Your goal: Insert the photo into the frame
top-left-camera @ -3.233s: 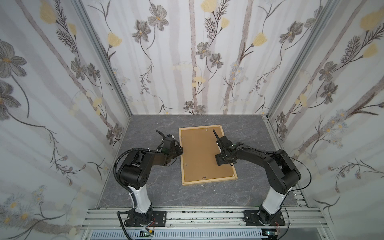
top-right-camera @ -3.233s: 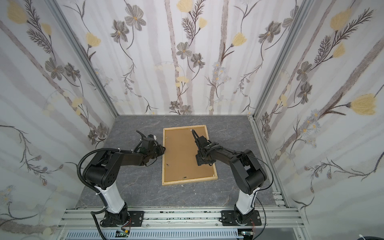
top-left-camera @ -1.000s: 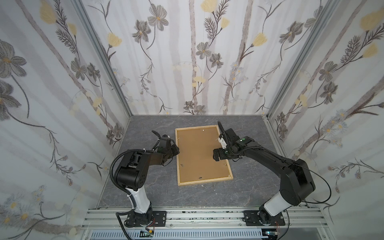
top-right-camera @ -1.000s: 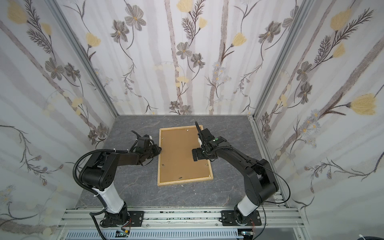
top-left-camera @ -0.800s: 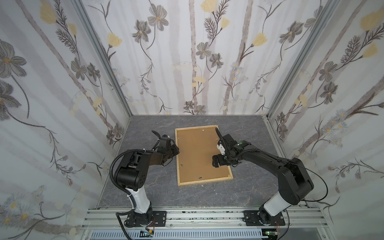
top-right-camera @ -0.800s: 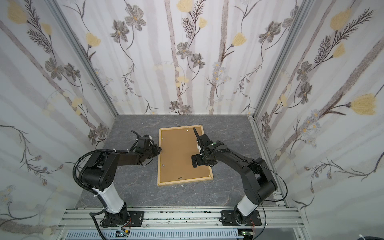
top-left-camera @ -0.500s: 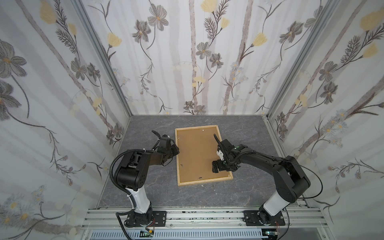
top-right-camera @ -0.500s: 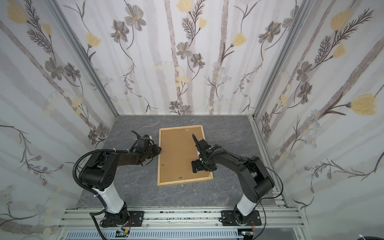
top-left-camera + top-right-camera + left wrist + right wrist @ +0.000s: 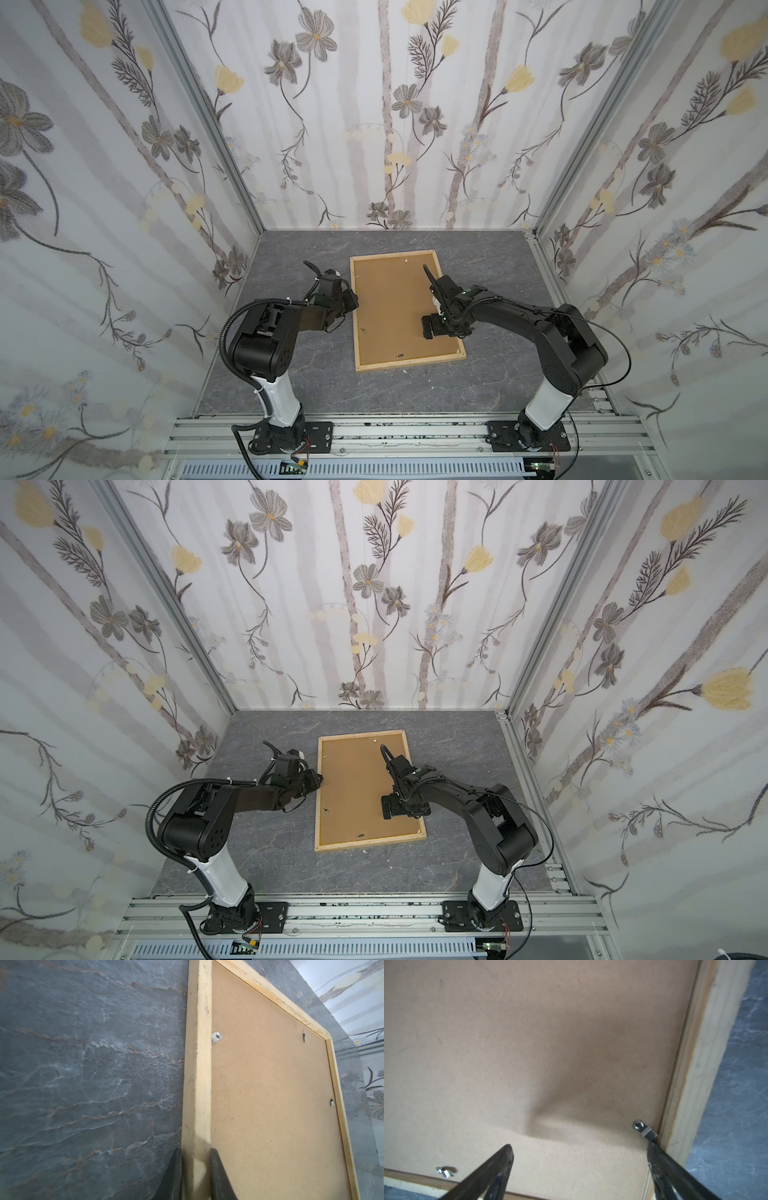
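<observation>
Left gripper point(image 9: 196, 1176) was clenched on the frame point(image 9: 197, 1064), with one finger point(image 9: 174, 1174) against the outer face of a long wooden strip and its partner against the inner face, over the edge of the brown backing panel point(image 9: 270, 1084). Right gripper point(image 9: 579, 1146) hung released above that panel, its jaws spread wide and holding nothing. One fingertip point(image 9: 654, 1153) sat right at a small metal tab point(image 9: 643, 1129) beside the opposite long strip, though whether it touched could not be told. Another tab point(image 9: 444, 1171) lay near the short strip closest to the arm bases, and a further one point(image 9: 216, 1036) sat against the strip that the left gripper pinched. In both top views the frame lay flat, back side up, in the middle of the grey marbled table point(image 9: 478, 270) between the two arms. Its long sides ran away from the bases, a little skewed, and the panel filled it from strip to strip. The left gripper met it about midway along the left long side, and the right gripper stood over the near right part. The photo showed in no view.
</observation>
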